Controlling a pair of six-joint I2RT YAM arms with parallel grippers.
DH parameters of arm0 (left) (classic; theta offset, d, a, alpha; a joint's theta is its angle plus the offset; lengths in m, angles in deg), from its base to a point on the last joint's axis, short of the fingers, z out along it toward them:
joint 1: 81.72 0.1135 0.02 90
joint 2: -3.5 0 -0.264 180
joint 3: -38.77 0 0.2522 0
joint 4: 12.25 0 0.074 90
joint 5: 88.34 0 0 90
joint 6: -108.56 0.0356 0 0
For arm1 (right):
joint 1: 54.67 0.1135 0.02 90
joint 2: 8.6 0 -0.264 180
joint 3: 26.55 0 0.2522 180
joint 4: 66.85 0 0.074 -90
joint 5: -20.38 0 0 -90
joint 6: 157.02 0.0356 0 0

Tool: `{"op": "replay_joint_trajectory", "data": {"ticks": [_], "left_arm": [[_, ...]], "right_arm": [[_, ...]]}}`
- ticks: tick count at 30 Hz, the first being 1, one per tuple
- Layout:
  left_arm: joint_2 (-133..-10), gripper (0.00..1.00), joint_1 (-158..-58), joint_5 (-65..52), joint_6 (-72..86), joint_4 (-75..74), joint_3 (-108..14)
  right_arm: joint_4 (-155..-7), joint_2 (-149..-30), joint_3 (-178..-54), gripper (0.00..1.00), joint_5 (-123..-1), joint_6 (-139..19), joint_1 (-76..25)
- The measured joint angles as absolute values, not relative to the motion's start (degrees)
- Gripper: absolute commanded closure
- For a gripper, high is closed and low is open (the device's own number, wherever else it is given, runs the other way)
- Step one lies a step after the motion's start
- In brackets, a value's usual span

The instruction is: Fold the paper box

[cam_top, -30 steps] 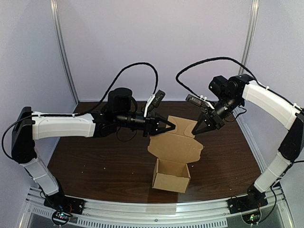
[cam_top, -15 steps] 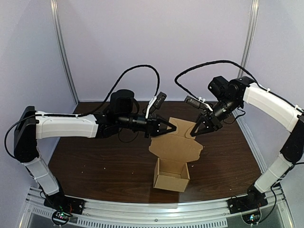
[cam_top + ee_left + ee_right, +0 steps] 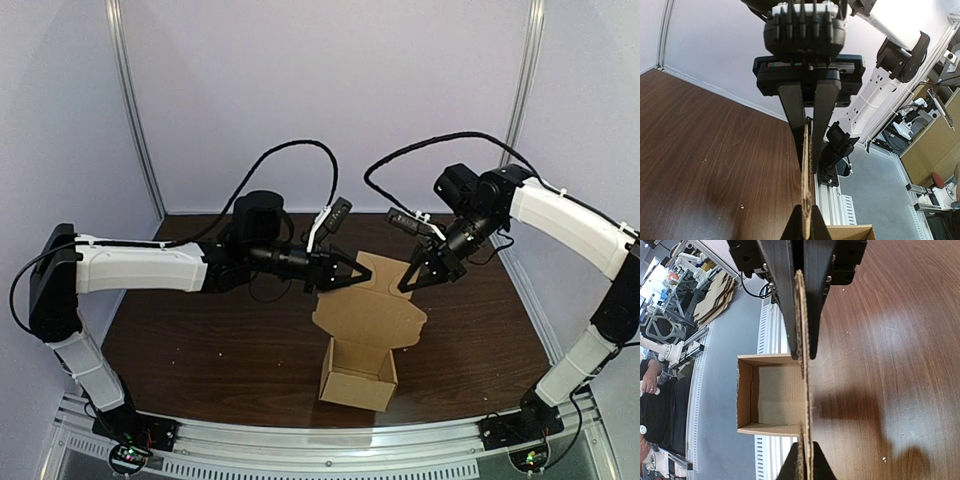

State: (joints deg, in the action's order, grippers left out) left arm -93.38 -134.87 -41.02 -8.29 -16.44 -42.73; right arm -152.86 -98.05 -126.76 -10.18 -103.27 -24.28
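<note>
As the top view shows: paper box [image 3: 360, 375] body is formed and open-topped, sitting below and between the left gripper [image 3: 350, 277] and right gripper [image 3: 408, 284]; lid panel [image 3: 368, 312] stands raised, not yet lowered or tucked.
Left wrist: left gripper [image 3: 808, 167] is clamped on the lid's thin cardboard edge, which runs past its fingertips.
Right wrist: right gripper [image 3: 804, 356] pinches that edge too; the plain brown cavity gapes just beyond its tips.

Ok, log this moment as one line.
left gripper: shut on lid | right gripper: shut on lid | box: open, upright
</note>
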Motion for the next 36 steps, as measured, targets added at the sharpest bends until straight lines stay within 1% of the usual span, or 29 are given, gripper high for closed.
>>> {"op": "replay_joint_trajectory", "data": {"ticks": [2, 6, 8, 12, 13, 14, 15, 22, 26, 28, 30, 36], "left_arm": [[-93.38, 1.0, -134.87, -40.98, -8.51, -16.83, -42.43], [-93.38, 1.0, -134.78, -40.71, -8.7, -18.5, -41.47], [-93.36, 1.0, -134.76, -40.65, -8.94, -19.15, -41.01], [-93.29, 1.0, -134.65, -40.6, -9.29, -20.11, -40.46], [-93.21, 1.0, -134.65, -40.6, -9.45, -20.68, -40.11], [-93.16, 1.0, -134.65, -40.58, -9.51, -20.92, -39.98], [-93.14, 1.0, -134.65, -40.58, -9.64, -21.23, -39.78], [-92.79, 1.0, -134.43, -40.56, -10.1, -22.08, -39.04], [-92.48, 1.0, -134.04, -40.49, -10.15, -22.52, -38.58], [-92.16, 1.0, -133.8, -40.43, -10.28, -22.56, -38.23], [-91.94, 1.0, -133.56, -40.43, -10.3, -22.56, -38.08], [-91.85, 1.0, -133.45, -40.36, -10.47, -22.93, -37.53]], "right_arm": [[-152.49, -97.81, -126.22, 0.84, -10.35, -103.2, -24.15], [-152.22, -97.75, -125.21, 0.87, -10.79, -103.27, -23.69], [-152.09, -97.75, -125.13, 1.0, -10.97, -103.27, -23.6], [-151.74, -97.75, -125.13, 1.0, -11.23, -103.68, -23.56], [-151.74, -97.75, -125.13, 0.99, -11.23, -103.81, -23.51], [-151.74, -97.75, -125.13, 0.94, -11.23, -103.97, -23.51], [-151.74, -97.77, -125.13, 0.93, -11.23, -104.12, -23.49], [-151.7, -97.85, -125.13, 0.91, -11.21, -104.16, -23.49], [-151.7, -97.92, -125.13, 0.87, -11.23, -104.01, -23.49], [-151.72, -98.01, -125.13, 0.91, -11.36, -103.9, -23.49], [-151.72, -98.2, -125.13, 0.99, -11.43, -103.86, -23.49], [-151.68, -98.75, -125.17, 1.0, -11.45, -103.73, -23.49]]}}
